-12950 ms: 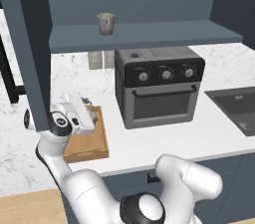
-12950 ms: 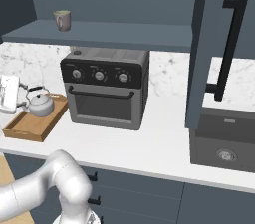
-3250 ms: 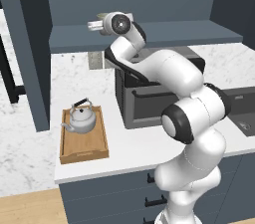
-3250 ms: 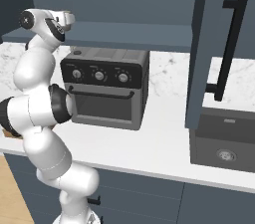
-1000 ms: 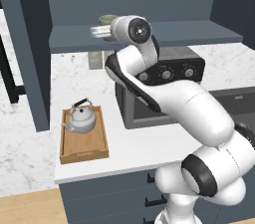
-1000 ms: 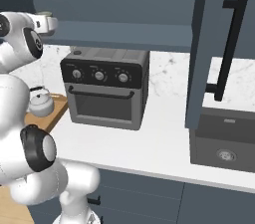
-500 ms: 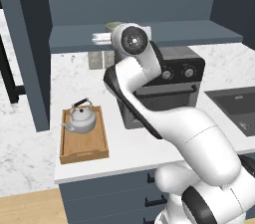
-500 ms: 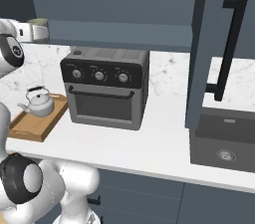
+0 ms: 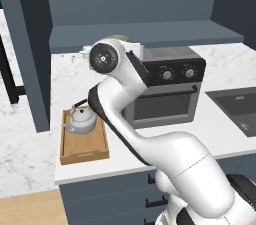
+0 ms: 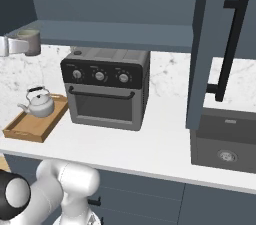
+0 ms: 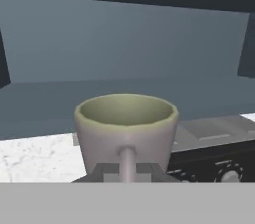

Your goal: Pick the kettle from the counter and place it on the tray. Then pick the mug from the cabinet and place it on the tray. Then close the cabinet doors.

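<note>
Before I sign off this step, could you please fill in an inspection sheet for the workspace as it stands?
Surface: white marble counter, wooden tray at its left end.
Job's things: kettle upright on the tray; mug upright, held by its handle, away from the tray; cabinet doors open.
Clutter: black oven on the counter.
Grippers: gripper has its jaws shut on the mug handle.
Cables: nothing seen.
Surroundings: sink at right, drawers below.

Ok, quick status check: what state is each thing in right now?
Mug: upright, gripped by its handle, out of the cabinet.
Gripper: shut on the mug's handle.
Kettle: upright on the tray, lid on.
Tray: flat on the counter, holding the kettle.
Cabinet doors: open.
Oven: door shut.
</note>
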